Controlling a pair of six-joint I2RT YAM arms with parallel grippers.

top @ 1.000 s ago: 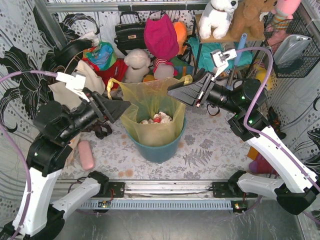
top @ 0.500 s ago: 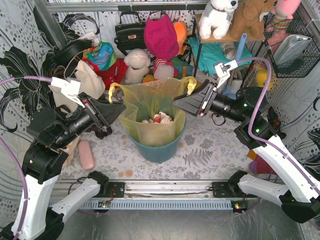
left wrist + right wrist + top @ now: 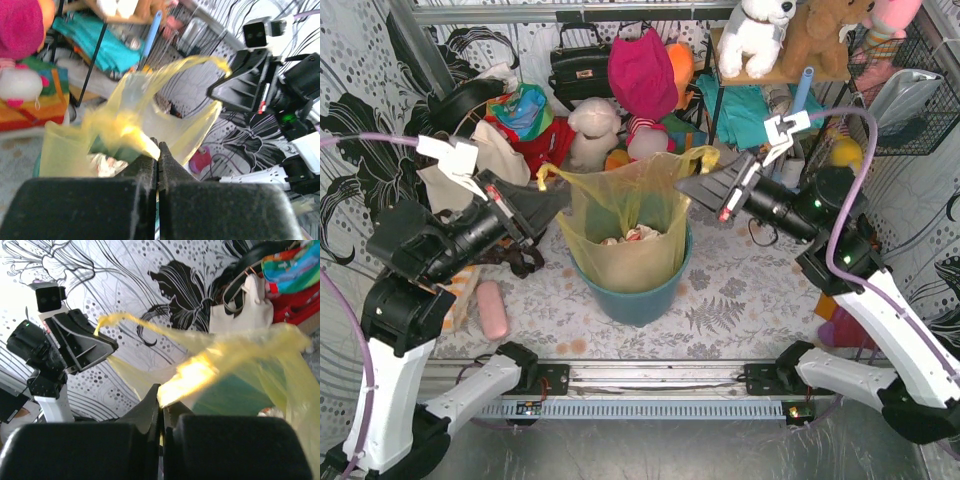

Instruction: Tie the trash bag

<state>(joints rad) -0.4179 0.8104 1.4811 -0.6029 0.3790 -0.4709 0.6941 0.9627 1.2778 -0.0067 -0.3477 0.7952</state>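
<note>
Overhead, left gripper (image 3: 552, 197) and right gripper (image 3: 688, 186) clamped on opposite trash bag (image 3: 620, 205) corners, rim taut between

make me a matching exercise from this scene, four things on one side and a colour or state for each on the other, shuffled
1 trash bag
2 bin
3 left gripper
4 plush dog

a teal
b shut on the bag
c white
d translucent yellow

Pairs: 1-d, 2-a, 3-b, 4-c

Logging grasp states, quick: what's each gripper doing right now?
Left gripper: closed on the trash bag rim.
Right gripper: closed on the bag's opposite rim.
</note>
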